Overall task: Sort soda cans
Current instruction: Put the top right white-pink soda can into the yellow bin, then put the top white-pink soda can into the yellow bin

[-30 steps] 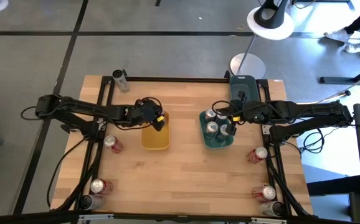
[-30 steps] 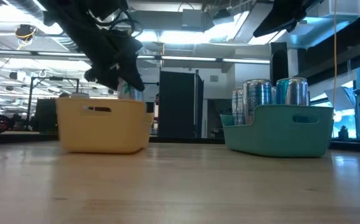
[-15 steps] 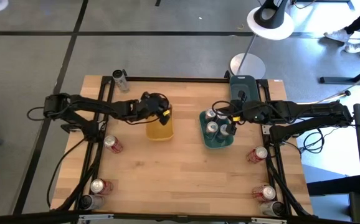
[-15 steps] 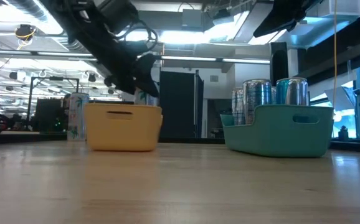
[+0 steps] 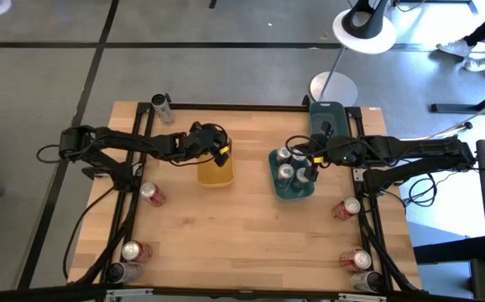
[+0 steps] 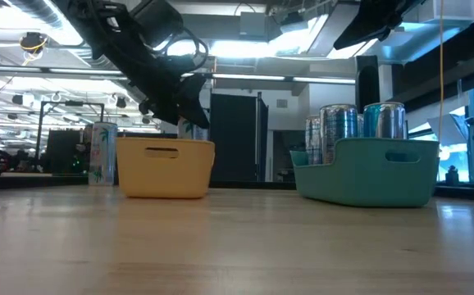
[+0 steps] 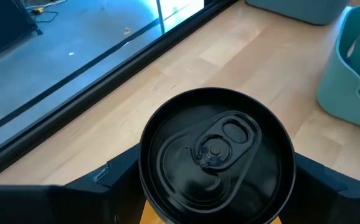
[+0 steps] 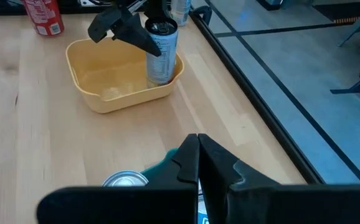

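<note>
The left tool (image 8: 144, 31) is gripping a dark can (image 8: 161, 51) inside the yellow tray (image 8: 90, 93); releasing while tilted risks toppling it.

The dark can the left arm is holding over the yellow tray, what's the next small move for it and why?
Probably lower the dark can a little until it rests on the floor of the yellow tray, then open the jaws. The left gripper holds it upright at the tray's far corner, its base already below the rim, and the tray holds nothing else. The right gripper waits shut above the teal tray.
</note>
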`<state>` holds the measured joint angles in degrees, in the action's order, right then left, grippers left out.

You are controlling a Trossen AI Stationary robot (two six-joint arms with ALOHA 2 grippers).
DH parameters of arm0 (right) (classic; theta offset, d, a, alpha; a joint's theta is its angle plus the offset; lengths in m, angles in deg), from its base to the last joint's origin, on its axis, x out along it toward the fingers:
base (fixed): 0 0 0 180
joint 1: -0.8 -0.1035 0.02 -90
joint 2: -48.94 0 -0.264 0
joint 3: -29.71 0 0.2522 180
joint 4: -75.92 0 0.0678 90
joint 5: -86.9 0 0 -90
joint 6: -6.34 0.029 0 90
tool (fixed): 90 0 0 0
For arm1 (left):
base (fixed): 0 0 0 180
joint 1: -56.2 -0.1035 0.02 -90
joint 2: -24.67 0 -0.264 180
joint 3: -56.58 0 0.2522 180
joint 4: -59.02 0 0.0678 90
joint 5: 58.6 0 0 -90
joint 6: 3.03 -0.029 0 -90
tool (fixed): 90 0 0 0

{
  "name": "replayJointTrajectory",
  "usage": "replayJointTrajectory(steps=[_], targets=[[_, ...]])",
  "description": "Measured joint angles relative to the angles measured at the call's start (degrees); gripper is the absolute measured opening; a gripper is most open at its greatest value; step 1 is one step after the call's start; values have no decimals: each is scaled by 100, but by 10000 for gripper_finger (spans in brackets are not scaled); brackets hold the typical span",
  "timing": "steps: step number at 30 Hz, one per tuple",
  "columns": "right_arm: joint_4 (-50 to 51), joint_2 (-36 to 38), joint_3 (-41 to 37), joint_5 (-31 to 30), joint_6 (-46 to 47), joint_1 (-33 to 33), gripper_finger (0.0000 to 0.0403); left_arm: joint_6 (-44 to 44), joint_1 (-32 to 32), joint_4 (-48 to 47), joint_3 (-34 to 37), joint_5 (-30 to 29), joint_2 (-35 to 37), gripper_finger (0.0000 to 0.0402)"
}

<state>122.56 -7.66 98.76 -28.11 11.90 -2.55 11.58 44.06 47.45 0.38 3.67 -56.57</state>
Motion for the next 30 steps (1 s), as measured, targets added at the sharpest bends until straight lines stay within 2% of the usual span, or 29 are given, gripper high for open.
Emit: replayJointTrajectory(steps=[5,15,22,30], targets=[[0,-1,0,2,0,0,5,10,0,9,2,-2,0,268],[0,0,0,8,0,0,5,5,-2,6,1,15,28,324],[9,0,0,11,14,2,5,-161,-2,-818,-451,14,226,329],[9,0,0,9,14,1,5,-274,26,-1696,-883,32,920,329]])
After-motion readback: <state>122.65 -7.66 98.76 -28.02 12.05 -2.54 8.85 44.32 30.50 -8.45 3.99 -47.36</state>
